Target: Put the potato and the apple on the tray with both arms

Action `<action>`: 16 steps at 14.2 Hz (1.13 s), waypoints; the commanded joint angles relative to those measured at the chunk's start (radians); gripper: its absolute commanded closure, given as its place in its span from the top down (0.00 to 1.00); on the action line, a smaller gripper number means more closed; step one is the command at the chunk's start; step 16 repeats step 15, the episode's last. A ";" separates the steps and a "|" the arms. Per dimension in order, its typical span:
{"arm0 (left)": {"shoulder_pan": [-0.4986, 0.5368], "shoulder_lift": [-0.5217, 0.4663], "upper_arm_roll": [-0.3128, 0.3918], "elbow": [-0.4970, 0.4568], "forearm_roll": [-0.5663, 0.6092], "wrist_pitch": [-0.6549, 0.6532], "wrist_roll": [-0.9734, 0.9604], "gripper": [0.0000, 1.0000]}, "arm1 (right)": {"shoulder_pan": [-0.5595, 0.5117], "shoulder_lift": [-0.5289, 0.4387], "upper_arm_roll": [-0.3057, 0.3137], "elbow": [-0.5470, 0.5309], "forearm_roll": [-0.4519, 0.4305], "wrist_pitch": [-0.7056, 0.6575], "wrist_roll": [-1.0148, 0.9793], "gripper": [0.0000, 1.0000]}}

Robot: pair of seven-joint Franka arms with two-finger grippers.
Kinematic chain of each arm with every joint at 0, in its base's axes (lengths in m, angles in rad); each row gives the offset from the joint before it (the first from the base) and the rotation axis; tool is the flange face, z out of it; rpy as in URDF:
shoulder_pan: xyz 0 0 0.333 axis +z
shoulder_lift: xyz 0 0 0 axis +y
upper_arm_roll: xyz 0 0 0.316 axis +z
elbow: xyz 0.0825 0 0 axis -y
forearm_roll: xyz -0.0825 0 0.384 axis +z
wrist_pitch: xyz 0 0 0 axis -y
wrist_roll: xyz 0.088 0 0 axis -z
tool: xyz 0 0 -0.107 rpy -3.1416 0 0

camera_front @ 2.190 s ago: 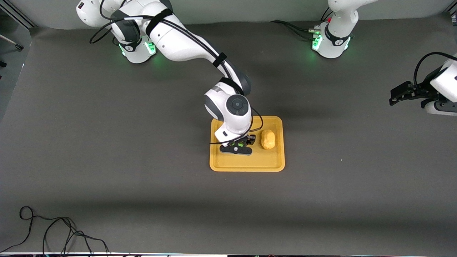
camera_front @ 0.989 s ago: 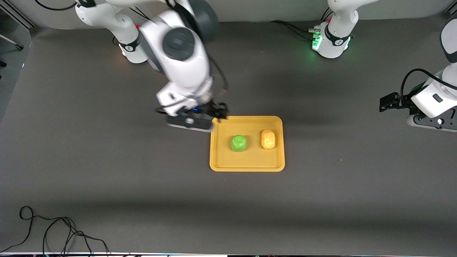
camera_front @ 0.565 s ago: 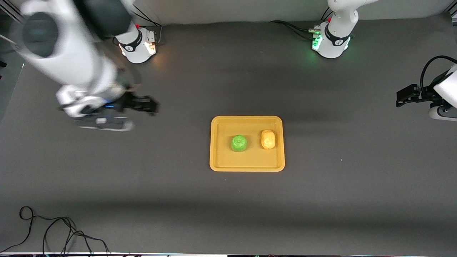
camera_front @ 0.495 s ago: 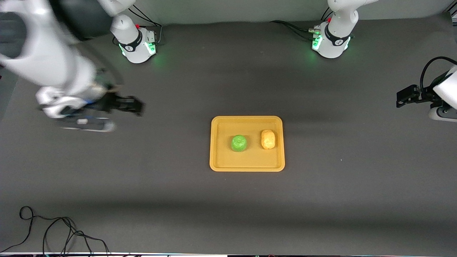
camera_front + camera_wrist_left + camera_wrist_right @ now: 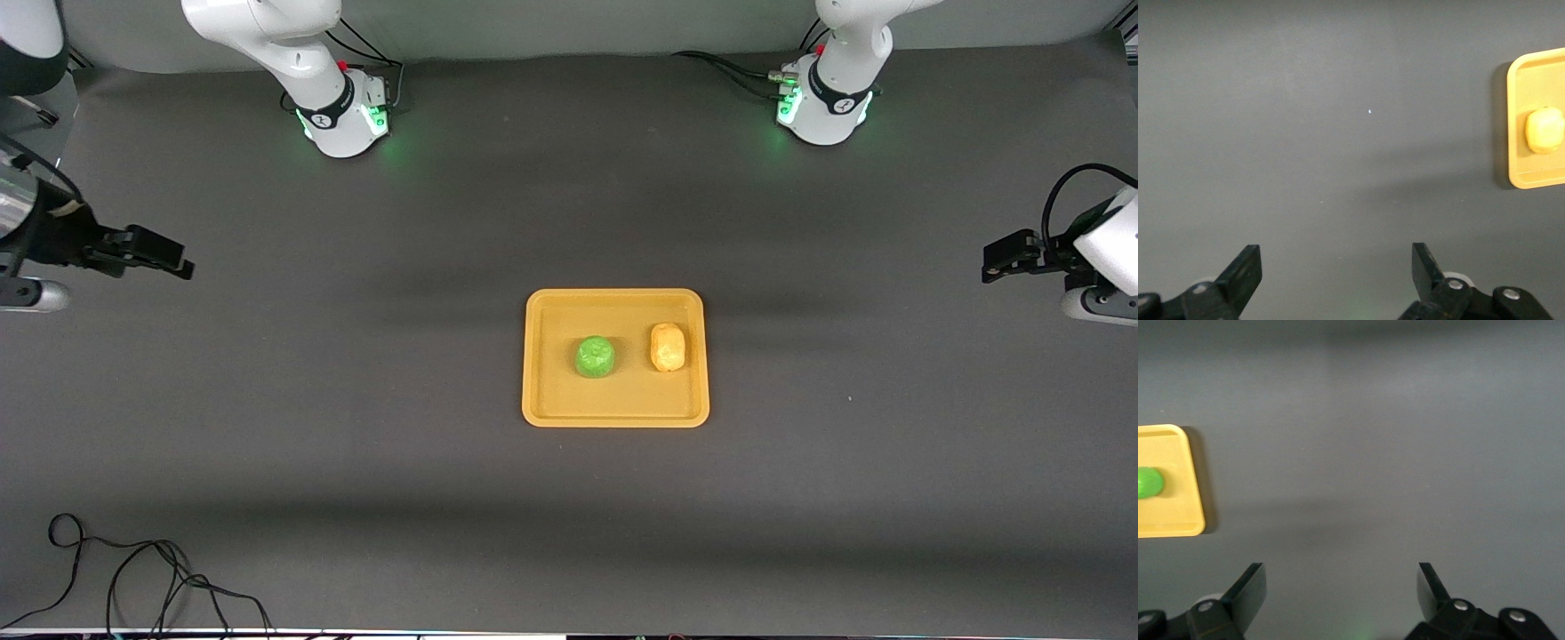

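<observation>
Since the earlier frames the right arm has swung off the tray point(image 5: 615, 414) and out to its own end of the table; apple and potato unchanged.

Front view: right gripper point(image 5: 173, 260) hangs over bare table, well apart from the tray, toward the right arm's end. Left gripper point(image 5: 994, 260) hangs over bare table toward the left arm's end, also well apart from the tray. Apple point(image 5: 595, 356) and potato point(image 5: 668, 347) lie on the tray, side by side, apart, potato toward the left arm's end.

Left wrist view: fingers point(image 5: 1245, 273) spread wide, nothing between them; tray edge point(image 5: 1508, 127) with potato point(image 5: 1545, 130) on it.

Right wrist view: fingers point(image 5: 1250, 590) spread wide, holding nothing; tray corner point(image 5: 1185, 520) with apple point(image 5: 1149, 483) on it.
</observation>
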State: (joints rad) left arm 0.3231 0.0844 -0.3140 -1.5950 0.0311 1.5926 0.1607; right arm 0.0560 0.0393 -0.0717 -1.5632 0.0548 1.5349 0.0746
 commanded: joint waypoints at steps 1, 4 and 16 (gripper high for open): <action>-0.012 0.009 0.003 0.030 -0.017 -0.016 -0.006 1.00 | -0.013 -0.027 -0.013 -0.035 -0.035 0.028 -0.059 1.00; -0.024 0.005 -0.005 0.020 -0.013 -0.020 -0.015 1.00 | -0.013 -0.021 -0.016 -0.034 -0.053 0.033 -0.059 1.00; -0.042 -0.052 -0.004 -0.088 0.015 0.035 -0.004 1.00 | -0.015 -0.009 -0.016 -0.021 -0.073 0.033 -0.064 1.00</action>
